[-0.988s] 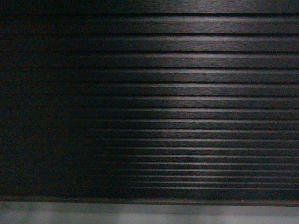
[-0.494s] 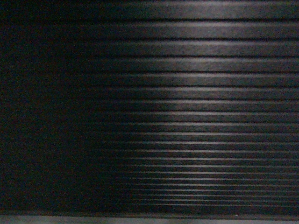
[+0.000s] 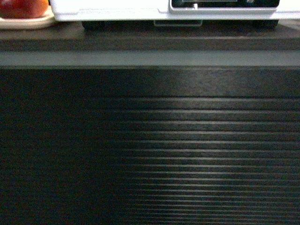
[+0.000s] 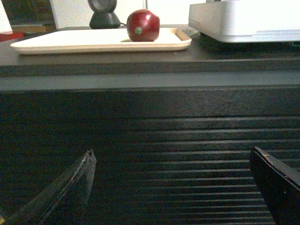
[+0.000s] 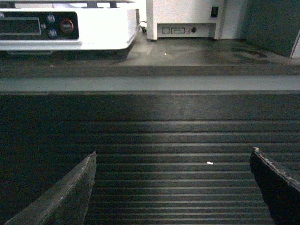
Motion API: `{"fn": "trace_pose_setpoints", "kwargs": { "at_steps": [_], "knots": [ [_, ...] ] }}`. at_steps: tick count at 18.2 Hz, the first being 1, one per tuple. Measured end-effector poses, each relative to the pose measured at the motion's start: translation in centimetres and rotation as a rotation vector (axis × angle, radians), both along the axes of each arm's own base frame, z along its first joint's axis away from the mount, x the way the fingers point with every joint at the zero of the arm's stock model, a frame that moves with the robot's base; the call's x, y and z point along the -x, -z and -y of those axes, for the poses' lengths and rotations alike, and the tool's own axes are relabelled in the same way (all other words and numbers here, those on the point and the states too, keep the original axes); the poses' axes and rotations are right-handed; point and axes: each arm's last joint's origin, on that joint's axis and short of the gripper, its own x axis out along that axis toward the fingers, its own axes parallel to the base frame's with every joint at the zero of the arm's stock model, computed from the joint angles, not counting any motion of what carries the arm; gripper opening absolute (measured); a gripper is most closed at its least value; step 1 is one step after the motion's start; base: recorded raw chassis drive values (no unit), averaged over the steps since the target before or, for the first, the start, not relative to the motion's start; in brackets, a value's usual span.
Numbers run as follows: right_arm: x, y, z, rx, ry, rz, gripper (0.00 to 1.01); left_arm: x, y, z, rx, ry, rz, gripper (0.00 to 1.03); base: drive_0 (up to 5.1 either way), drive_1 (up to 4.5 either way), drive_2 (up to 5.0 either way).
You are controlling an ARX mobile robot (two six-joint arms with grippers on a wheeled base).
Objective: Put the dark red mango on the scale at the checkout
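We face the ribbed front panel of the checkout desk (image 3: 150, 150) in the head view, with only the near strip of its top showing above the pale edge band. On that top, at the far left, sits the dark red mango (image 4: 143, 25); it rests on a beige tray (image 4: 70, 42), toward the tray's right end, with its small green sticker turned toward our left wrist camera. Just to the right of the tray stands the white scale (image 3: 117, 9); the two look very close, though we cannot tell whether they touch. Its black display strip with round buttons shows in the right wrist view (image 5: 40, 26). Beside the scale, further right, we see a white box-like device (image 5: 183, 18) with ports on its lower face, and behind the tray a dark round-based object (image 4: 104, 14) we cannot identify.

Our left claw (image 4: 176, 187) hangs below the desk top in front of the ribbed panel, its two fingers spread wide and nothing between them. Our right claw (image 5: 176, 187) is likewise below the top, fingers wide apart and empty, pointing at the panel under the scale's right end
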Motion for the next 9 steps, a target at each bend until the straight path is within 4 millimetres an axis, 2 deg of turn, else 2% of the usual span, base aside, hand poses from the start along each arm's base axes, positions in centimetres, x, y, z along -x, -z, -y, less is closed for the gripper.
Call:
{"fn": "trace_pose_setpoints", "kwargs": {
  "at_steps": [9],
  "knots": [
    [0.0,0.01,0.0,-0.001,0.001,-0.001,0.98,0.0,0.0,0.01,-0.001,0.002,0.0,0.98,0.0,0.0,0.0]
  ]
}}
